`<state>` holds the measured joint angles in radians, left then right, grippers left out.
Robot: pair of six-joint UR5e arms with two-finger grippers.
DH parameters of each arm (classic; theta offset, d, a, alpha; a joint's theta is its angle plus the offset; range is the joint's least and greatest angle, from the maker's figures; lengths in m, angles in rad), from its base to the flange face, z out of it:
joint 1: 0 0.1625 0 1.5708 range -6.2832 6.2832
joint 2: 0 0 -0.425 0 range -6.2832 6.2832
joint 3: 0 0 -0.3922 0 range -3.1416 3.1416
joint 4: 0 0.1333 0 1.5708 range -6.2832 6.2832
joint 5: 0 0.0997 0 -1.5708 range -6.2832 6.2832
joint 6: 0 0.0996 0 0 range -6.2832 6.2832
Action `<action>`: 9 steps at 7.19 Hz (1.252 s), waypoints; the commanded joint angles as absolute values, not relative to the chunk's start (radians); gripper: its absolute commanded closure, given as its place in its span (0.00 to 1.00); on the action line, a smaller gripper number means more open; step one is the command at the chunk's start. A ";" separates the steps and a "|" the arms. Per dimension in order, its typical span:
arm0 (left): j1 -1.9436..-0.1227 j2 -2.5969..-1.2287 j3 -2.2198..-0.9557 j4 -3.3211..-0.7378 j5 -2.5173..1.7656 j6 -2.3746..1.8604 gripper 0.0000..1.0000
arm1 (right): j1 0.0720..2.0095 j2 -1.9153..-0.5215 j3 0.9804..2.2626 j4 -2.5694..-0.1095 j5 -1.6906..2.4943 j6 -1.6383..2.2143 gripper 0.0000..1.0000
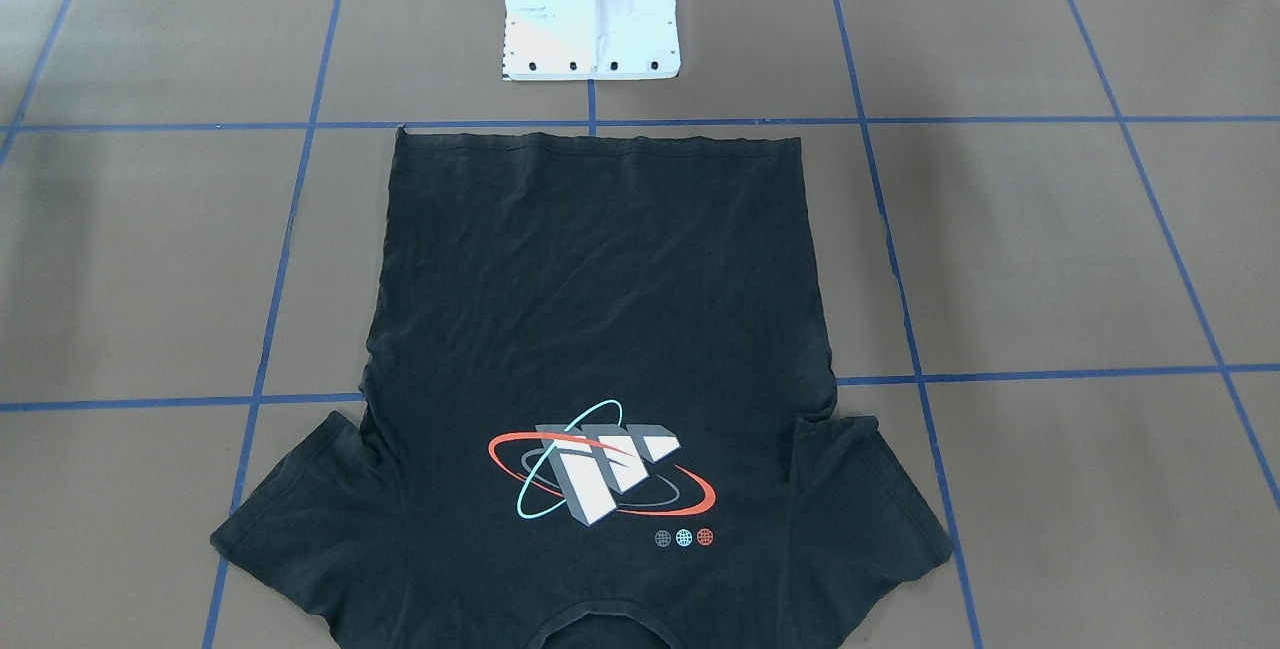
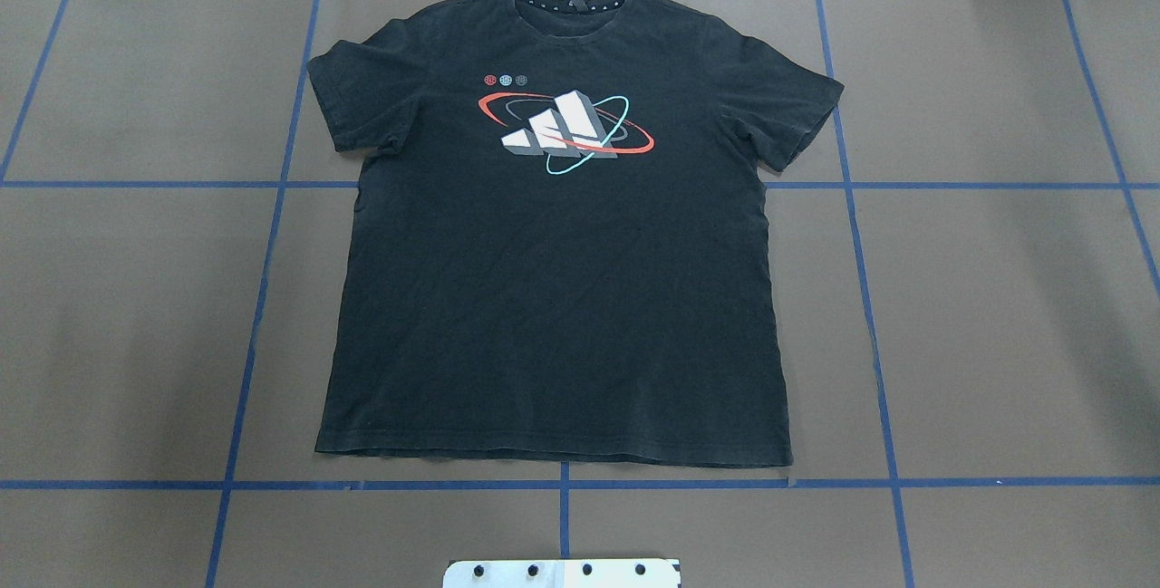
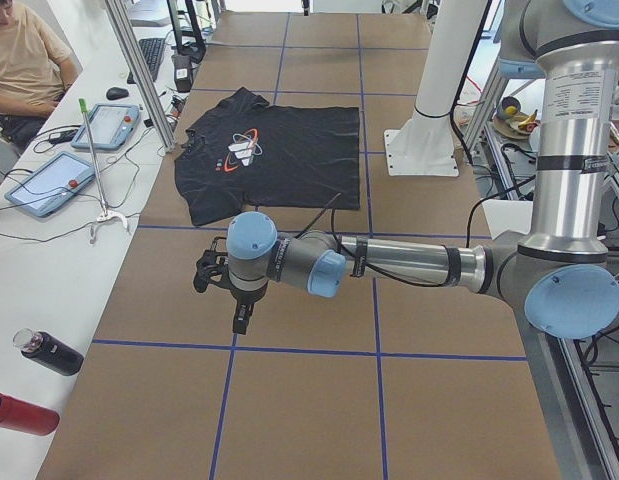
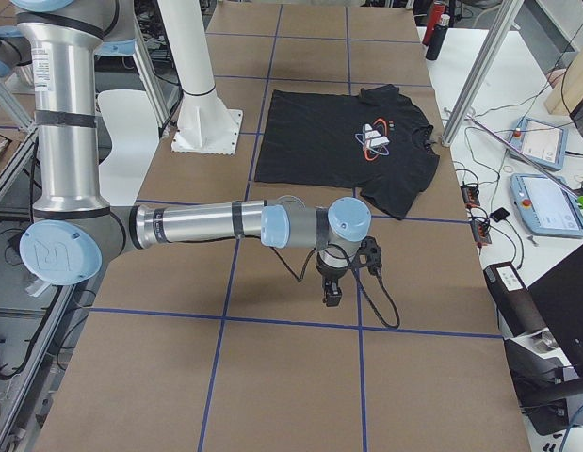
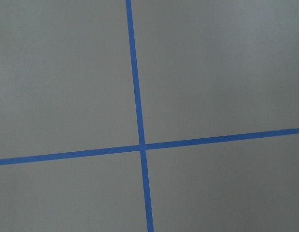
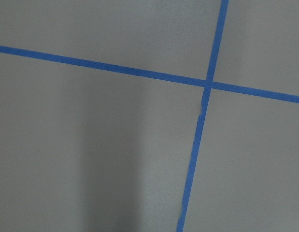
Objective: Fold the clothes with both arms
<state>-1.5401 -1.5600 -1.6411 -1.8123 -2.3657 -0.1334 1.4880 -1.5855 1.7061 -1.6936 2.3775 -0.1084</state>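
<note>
Black T-shirt lies flat and graphic-up on the brown table, straight out in front of the white pedestal. Its hem is the edge nearest the pedestal, its collar the farthest, and both sleeves are spread. The left arm and right arm reach out to either side of the pedestal, well clear of the cloth. The left gripper and right gripper point down at bare table, and each wrist camera shows only crossing blue tape. Whether the fingers are spread or closed cannot be told from the side views.

No fold looks begun, so the job in hand appears to be the first approach. Doing it well likely means bringing each gripper to matching points on its own side of the shirt, away from the pedestal. Each should pinch both layers cleanly, and the two should lift and travel together so the fabric stays taut and the fold line runs straight. Light puckers near the armpits could drag into creases if one side leads.
</note>
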 commanded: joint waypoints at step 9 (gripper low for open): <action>-1.525 -1.545 -1.718 -1.822 -2.411 -0.135 0.00 | 1.352 -1.410 1.686 -1.631 2.391 0.192 0.00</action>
<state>-1.5257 -1.5447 -1.7157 -1.8172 -2.3848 -0.1388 1.4070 -1.4894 1.7203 -1.6732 2.3923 0.0482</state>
